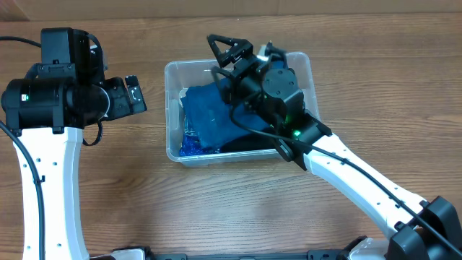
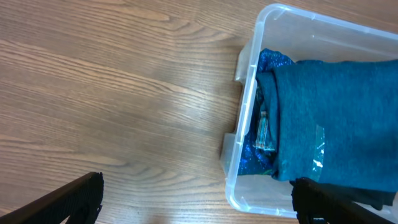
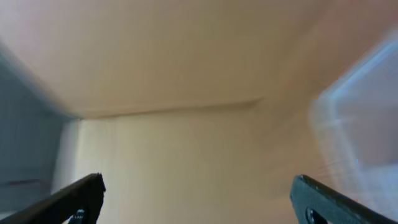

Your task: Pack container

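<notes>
The clear plastic container [image 1: 172,108] sits at the table's middle and holds folded blue cloth [image 1: 209,115] over a sparkly blue item [image 1: 189,144]. My right gripper [image 1: 225,52] is open and empty, raised above the container's far side. My left gripper [image 1: 133,94] is open and empty, left of the container and apart from it. In the left wrist view the container [image 2: 249,186] fills the right side with the blue cloth [image 2: 336,118] inside. The right wrist view is blurred, showing a wall and a faint container edge [image 3: 348,124].
The wooden table [image 1: 130,188] surrounds the container. The left arm's white link runs down the left edge and the right arm's white link runs to the lower right corner.
</notes>
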Available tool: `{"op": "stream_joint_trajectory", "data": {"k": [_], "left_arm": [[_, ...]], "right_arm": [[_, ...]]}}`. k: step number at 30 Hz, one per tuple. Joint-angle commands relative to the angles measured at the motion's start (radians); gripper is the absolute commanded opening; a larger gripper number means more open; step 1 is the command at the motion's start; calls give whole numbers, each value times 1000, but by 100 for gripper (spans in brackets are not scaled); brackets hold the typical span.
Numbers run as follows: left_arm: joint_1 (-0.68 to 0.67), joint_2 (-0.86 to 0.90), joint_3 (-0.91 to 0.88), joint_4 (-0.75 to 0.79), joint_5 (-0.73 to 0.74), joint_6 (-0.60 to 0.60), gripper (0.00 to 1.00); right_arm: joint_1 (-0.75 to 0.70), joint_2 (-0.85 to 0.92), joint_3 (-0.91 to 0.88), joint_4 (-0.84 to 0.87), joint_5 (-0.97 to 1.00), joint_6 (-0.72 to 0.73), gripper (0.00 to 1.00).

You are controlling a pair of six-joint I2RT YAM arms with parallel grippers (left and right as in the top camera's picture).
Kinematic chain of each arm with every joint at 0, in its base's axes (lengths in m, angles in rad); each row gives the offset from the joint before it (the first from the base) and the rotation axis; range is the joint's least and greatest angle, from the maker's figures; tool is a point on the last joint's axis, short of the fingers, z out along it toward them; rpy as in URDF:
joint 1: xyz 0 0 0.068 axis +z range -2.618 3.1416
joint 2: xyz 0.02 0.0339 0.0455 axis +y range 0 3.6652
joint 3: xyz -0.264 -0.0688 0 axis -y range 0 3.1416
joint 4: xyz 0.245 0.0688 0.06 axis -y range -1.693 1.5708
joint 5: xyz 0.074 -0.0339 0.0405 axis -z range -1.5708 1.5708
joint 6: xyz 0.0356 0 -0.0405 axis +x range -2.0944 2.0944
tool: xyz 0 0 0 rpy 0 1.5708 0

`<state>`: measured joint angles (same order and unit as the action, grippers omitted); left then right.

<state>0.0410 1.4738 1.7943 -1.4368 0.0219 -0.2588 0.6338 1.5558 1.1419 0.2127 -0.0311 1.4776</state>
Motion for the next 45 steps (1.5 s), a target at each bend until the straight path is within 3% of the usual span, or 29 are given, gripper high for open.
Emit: {"op": "stream_joint_trajectory", "data": {"k": [1,3,9,19,26,34,37,42,45], "left_arm": [[5,-2,14,1,0,20,100],[5,-2,14,4,0,19,100],[5,-2,14,10,0,19,100],[5,-2,14,9,0,20,100],[5,-2,14,8,0,20,100],[5,-2,14,9,-3,37,100],[5,-2,14,21,2,72,100],[1,4,14,122,182,392,100],[0,29,14,156,170,378,100]], "right_arm": [[-47,-24,10,-219,192,-472,95],[-103,-23,10,-372,195,-611,94],[-198,73,9,-771,192,-773,100],[-195,112,3,-927,186,-780,100],[-196,135,-60,-922,161,-802,100],[-198,-105,271,-1038,135,-938,100],[-215,-256,301,-1035,179,-1009,100],[-304,-368,300,-1115,329,-1002,100],[-458,-360,299,-1176,302,-1009,100]]}}
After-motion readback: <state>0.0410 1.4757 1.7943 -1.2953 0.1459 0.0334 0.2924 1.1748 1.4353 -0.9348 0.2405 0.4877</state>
